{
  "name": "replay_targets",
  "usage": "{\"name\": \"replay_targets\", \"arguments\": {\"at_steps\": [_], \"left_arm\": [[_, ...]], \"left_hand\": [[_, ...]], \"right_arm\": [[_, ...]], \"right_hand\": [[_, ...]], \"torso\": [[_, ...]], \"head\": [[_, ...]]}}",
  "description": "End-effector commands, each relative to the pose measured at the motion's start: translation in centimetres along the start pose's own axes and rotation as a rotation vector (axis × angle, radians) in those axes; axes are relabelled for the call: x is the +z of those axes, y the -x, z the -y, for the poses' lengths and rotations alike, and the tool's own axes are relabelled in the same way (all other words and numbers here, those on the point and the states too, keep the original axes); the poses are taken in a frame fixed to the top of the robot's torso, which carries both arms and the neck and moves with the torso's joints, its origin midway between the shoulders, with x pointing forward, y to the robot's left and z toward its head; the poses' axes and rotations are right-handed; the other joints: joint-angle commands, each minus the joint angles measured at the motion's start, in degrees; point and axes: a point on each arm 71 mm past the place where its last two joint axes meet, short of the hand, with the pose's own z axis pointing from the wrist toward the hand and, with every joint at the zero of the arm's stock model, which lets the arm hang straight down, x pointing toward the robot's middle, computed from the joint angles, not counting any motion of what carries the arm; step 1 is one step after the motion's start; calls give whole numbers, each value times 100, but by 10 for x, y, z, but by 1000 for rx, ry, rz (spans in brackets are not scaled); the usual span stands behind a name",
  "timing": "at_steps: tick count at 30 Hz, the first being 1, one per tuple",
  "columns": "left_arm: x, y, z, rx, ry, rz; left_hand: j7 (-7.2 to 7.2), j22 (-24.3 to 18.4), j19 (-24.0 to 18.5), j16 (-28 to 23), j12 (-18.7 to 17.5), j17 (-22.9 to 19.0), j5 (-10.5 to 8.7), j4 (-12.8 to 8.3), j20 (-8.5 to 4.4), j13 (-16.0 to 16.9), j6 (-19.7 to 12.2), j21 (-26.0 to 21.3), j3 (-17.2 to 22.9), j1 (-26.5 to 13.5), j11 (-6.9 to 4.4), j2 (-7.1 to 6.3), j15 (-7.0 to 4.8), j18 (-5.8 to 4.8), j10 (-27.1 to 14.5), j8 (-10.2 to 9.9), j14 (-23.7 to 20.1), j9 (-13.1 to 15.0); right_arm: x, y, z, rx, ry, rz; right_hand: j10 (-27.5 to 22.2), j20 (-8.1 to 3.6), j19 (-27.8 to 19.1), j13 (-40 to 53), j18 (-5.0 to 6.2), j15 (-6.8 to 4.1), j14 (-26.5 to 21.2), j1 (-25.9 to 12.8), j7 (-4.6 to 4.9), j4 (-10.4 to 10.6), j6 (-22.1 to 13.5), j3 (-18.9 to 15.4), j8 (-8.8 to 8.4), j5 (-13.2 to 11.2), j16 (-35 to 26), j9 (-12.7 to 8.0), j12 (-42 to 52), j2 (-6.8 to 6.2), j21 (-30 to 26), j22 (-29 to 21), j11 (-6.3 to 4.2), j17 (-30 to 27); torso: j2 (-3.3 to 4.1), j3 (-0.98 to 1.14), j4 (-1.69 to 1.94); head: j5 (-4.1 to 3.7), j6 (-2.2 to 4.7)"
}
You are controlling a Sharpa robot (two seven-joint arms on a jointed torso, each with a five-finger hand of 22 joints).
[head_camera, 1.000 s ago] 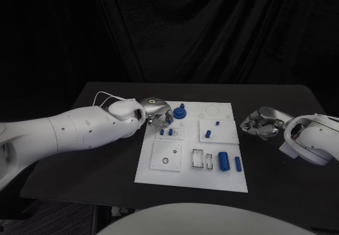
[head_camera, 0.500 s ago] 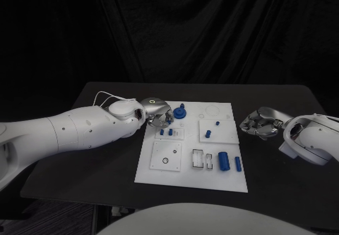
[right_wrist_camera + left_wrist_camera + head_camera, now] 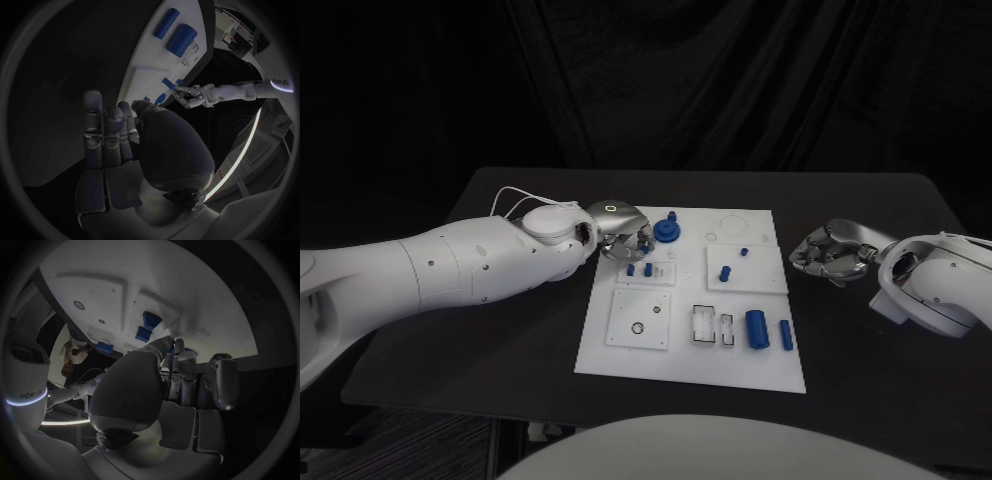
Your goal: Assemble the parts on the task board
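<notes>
- Task board (image 3: 689, 345): the white plate lies flat in the middle of the black desk (image 3: 488, 320), between the two arms; small blue parts lie on it or stand in it.
- Left hand (image 3: 620, 228): it is at the far left corner of the board, over the board's edge; its fingers (image 3: 178, 360) are drawn close together and point down to the plate; if they pinch a part, I cannot tell, the tips are hidden.
- Round blue part (image 3: 669, 232): it stands on the board just beside the left hand, near the far edge.
- Two small blue pegs (image 3: 640, 269): they stand upright side by side on a raised square just before the left hand.
- Small blue piece (image 3: 730, 271): it stands on another raised square to the right of the pegs.
- Large blue cylinder (image 3: 756, 328) and thin blue cylinder (image 3: 786, 335): they lie side by side at the near right part of the board.
- Right hand (image 3: 826, 253): it is over the desk just beside the right edge of the board, not touching it; its fingers (image 3: 103, 132) are curled inward, a little apart, and hold nothing.
</notes>
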Motion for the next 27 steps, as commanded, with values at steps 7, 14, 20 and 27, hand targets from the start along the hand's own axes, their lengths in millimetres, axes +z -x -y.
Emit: {"name": "replay_targets", "arguments": {"at_steps": [7, 14, 20, 27], "left_arm": [[0, -2, -1, -2, 3, -9], [-1, -1, -2, -1, 16, -1], [-2, 1, -4, 3, 29, 29], [-5, 3, -7, 8, 39, 65]], "left_hand": [[28, 1031, -87, -81, -30, -99, -74, -29, -2, 44, -106, -131, -3, 25, 2, -6, 0, 10, -192, -60, -111, -37], [-51, 1023, -108, -88, -12, -132, -56, -49, 4, 87, -391, -170, 20, 36, 55, -37, 33, 17, -335, -109, -144, -108], [-151, 1018, -109, -99, 2, -169, -63, -73, 13, 100, -729, -191, 58, 48, 91, -104, 52, 20, -424, -107, -157, -179], [-207, 1008, -127, -111, -10, -196, -65, -107, 15, 93, -804, -232, 82, 82, 95, -148, 54, 29, -481, -85, -169, -193]], "right_arm": [[-1, -2, 2, -5, -21, -13], [-1, -2, 2, -5, -18, -15], [-1, -1, 1, -5, -13, -10], [-1, -1, 2, -5, -11, -11]], "right_hand": [[-14, -11, -43, -16, -9, -8, -54, 35, -10, -2, -28, 15, -11, -85, -33, -4, -40, 37, -58, -1, -45, -16], [21, 2, -36, -43, -12, 18, -56, -187, -10, 61, 27, -124, 41, -660, -27, 11, -6, 93, -118, 7, -13, -37], [26, 6, -26, -50, -13, 18, -53, -243, -13, 63, 33, -173, 47, -798, -17, 10, 8, 100, -128, 13, -12, -39], [95, 25, 8, -25, -18, 40, -39, -482, -8, 73, 84, -330, 70, -1252, 13, 7, 97, 161, -140, 32, 16, -43]], "torso": [[-1, 1, -2], [0, 0, -1], [-3, 1, 0], [-5, -1, 0]], "head": [[1, 0], [1, 0], [-13, 0], [-11, 0]]}}
